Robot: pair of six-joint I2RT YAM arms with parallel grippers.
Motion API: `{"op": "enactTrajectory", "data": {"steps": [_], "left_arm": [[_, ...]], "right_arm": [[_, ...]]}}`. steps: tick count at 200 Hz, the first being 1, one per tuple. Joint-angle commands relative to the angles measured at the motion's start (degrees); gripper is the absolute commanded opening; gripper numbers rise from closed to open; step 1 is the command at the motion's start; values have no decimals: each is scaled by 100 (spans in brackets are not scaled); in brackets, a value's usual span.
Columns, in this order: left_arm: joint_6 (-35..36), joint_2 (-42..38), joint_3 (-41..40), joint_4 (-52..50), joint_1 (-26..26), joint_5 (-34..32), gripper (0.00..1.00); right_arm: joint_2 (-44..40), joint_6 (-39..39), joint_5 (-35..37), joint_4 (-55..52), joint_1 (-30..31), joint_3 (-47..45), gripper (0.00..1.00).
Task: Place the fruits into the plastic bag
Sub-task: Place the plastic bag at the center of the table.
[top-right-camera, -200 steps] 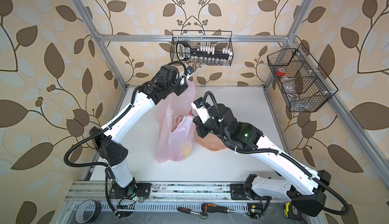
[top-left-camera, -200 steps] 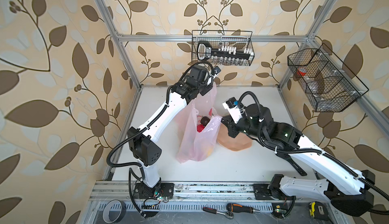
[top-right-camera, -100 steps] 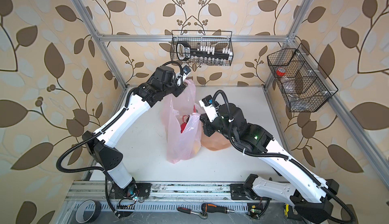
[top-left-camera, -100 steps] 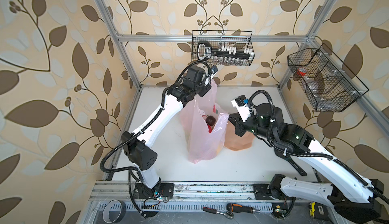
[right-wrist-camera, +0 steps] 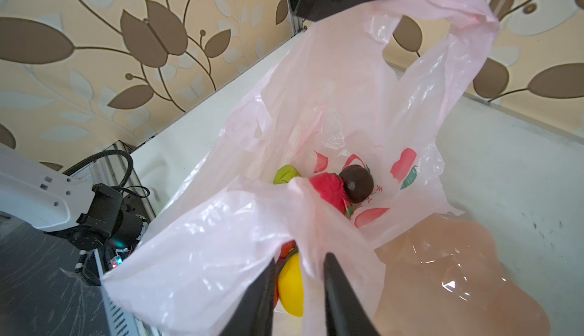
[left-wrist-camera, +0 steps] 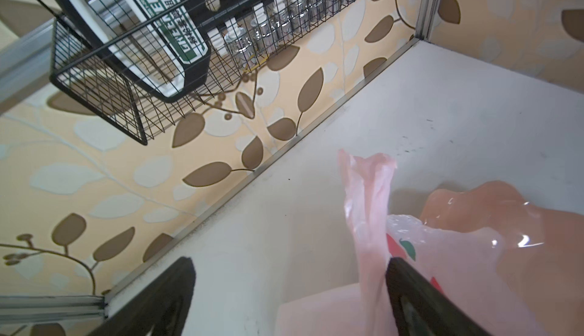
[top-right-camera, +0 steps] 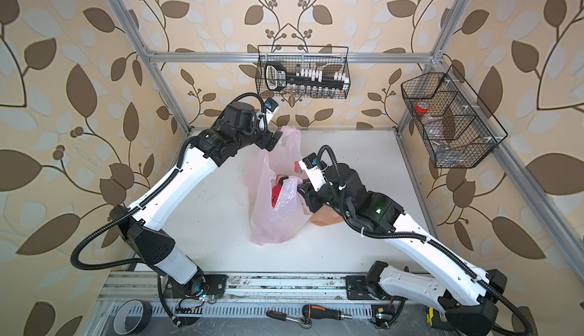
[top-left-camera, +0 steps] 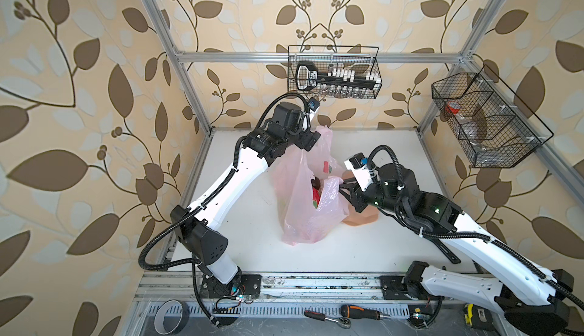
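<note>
The pale-pink plastic bag (top-left-camera: 308,211) (top-right-camera: 273,214) stands open on the white table in both top views. Inside it lie the fruits: a dark brown one (right-wrist-camera: 357,182), a red one (right-wrist-camera: 327,187), a green one (right-wrist-camera: 286,173) and a yellow lemon (right-wrist-camera: 292,282). My left gripper (left-wrist-camera: 289,263) (top-left-camera: 311,141) is open wide above the bag's far handle (left-wrist-camera: 366,192), which leans on one finger. My right gripper (right-wrist-camera: 300,260) (top-left-camera: 343,189) is open a little, with the near handle loose between its fingers.
The peach wavy-edged plate (top-left-camera: 361,220) (right-wrist-camera: 458,271) lies right of the bag, under my right wrist. A wire basket (top-left-camera: 335,72) hangs on the back wall and another (top-left-camera: 486,119) on the right wall. Tools lie on the front rail.
Both grippers have gone from shut on the bag's handles to open. Before that, both arms carried the bag a little to the right. The bag now stands on its own.
</note>
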Motion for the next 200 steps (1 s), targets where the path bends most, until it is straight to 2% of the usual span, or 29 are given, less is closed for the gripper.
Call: {"op": "enactTrajectory", "data": {"steps": [1, 69, 91, 132, 164, 200], "left_arm": [[-446, -366, 427, -178, 45, 107, 99], [-949, -990, 424, -220, 52, -34, 99], [-961, -1246, 266, -160, 46, -205, 99], [-993, -1450, 93, -196, 46, -300, 99], [-1020, -1466, 85, -524, 50, 62, 99], [-1456, -1300, 482, -1381, 48, 520, 99]], "right_arm": [[-195, -19, -21, 7, -50, -82, 36], [-564, 146, 190, -222, -318, -29, 80], [-725, 152, 182, -246, -442, -10, 90], [-759, 166, -40, -438, -783, 150, 97], [-685, 358, -590, -579, -1238, 279, 99], [-742, 547, -1271, -609, -1749, 292, 100]]}}
